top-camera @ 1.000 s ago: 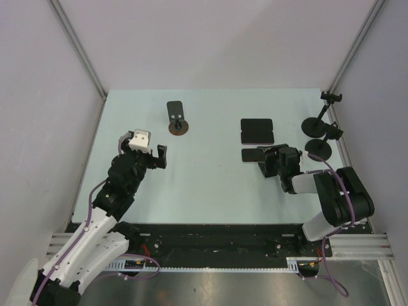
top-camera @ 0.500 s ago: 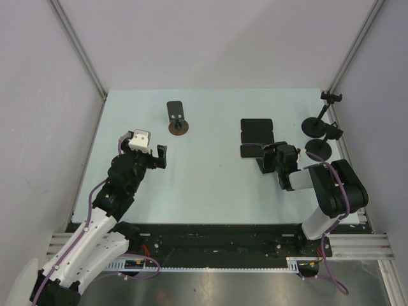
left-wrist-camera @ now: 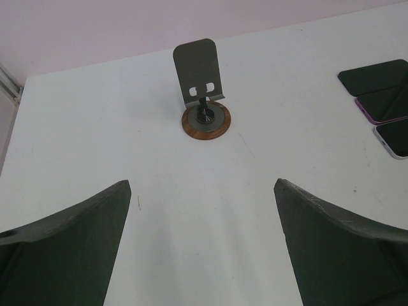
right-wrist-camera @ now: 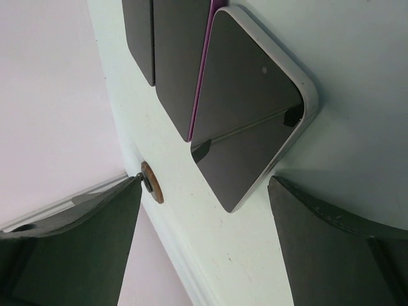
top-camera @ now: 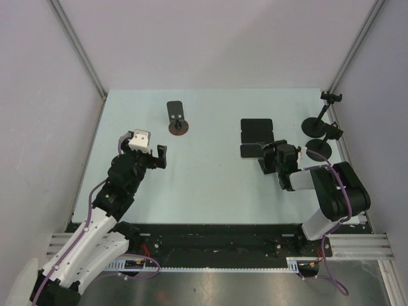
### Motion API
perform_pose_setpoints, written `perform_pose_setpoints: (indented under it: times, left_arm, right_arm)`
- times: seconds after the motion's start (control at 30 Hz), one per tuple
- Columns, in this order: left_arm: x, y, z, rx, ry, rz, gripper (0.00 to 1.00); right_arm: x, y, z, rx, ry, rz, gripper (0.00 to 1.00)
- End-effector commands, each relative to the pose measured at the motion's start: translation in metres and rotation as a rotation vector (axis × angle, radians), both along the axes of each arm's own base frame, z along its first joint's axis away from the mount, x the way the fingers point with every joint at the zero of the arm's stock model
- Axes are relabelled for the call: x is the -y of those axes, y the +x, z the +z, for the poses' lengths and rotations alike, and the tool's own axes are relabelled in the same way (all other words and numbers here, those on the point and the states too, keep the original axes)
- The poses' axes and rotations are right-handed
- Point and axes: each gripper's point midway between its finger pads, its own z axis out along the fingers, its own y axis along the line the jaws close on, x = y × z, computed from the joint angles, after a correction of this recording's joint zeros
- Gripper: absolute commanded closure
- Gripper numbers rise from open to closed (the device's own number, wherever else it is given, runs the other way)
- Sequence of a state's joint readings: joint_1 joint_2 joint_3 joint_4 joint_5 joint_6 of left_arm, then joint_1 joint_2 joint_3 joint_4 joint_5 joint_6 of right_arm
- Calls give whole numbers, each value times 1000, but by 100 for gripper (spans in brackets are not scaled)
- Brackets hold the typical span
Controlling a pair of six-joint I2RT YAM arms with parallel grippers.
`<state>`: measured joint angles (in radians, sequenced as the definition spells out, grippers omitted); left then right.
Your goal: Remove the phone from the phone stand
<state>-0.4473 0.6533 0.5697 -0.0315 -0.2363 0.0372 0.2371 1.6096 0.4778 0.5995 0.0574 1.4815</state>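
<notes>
Spotting white-rimmed phone (right-wrist-camera: 248,127) flat on table (top-camera: 204,185), dark face up, well apart from phone stand (left-wrist-camera: 201,76) and off to its right. Sitting edge against purple-edged phone (right-wrist-camera: 182,57), with dark phone (right-wrist-camera: 139,38) just beyond. Showing bare cradle on stand in left wrist view, nothing resting on it. Hovering low by white-rimmed phone: right gripper (right-wrist-camera: 205,182), jaws spread wide, gripping nothing; cannot tell if a finger touches it. Facing stand from nearby, apart from it: left gripper (left-wrist-camera: 203,185), also wide and empty. Judging removal done, since phone is off stand and laid with the others. Leaving, probably, only pulling right arm clear.
</notes>
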Motion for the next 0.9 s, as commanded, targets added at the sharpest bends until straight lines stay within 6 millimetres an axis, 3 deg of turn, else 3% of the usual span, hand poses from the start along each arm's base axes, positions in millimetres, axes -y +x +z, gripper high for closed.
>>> perform_pose_setpoints:
  times: [0.0,0.37,0.57,0.6,0.73,0.83,0.87]
  left_arm:
    - [-3,1,7,34,9,8,0]
    - [-3,0,8,39,3,7,0]
    - [-3,0,8,37,4,8,0]
    - [-3,0,7,36,5,10,0]
    - [-3,1,6,34,7,6,0]
    - [-2,1,6,30,7,7,0]
    - [-2,2,6,30,4,8,0]
  right_arm:
    - [9,4,0,10,-49,-13,14]
    - [10,13,-1,43,-85,6,9]
    - [6,0,0,20,-146,91,4]
    - [3,-1,10,42,-155,105,3]
    - [-5,-15,21,17,-310,207,0]
    - [-17,-12,46,81,-448,292,0]
    - [-22,-3,63,125,-481,308,0]
